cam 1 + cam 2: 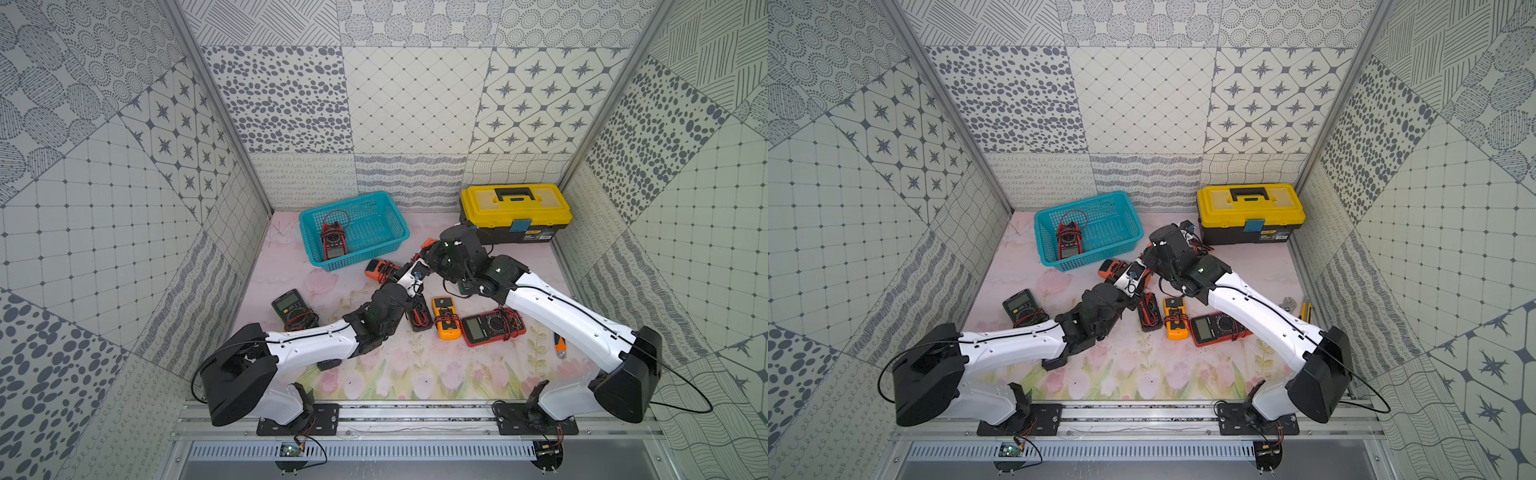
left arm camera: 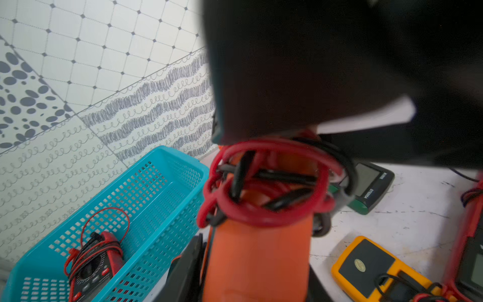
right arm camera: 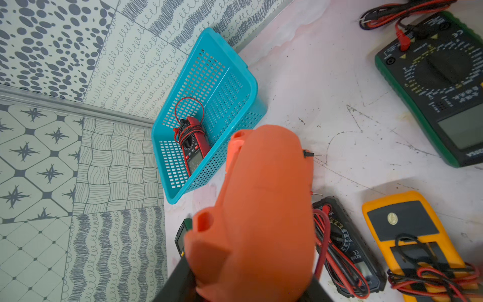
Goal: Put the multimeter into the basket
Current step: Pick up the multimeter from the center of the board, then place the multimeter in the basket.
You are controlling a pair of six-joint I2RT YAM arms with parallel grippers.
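One basket holds one red multimeter. One orange multimeter hangs just outside it, your right claw clamped on it; the left claw surrounds it, grip unclear. Seven lie on the table: orange-edged meter, green meter, second green meter, black meter, second black meter, yellow meter, red meter.

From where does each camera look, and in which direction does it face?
Top views: high over arm bases, looking down at the table; left arm and right arm show.
Left wrist: on left arm, facing the basket past the orange multimeter; both fingers show.
Right wrist: on right arm, facing the basket over that multimeter; fingers show.
Wrist views share basket, multimeter.
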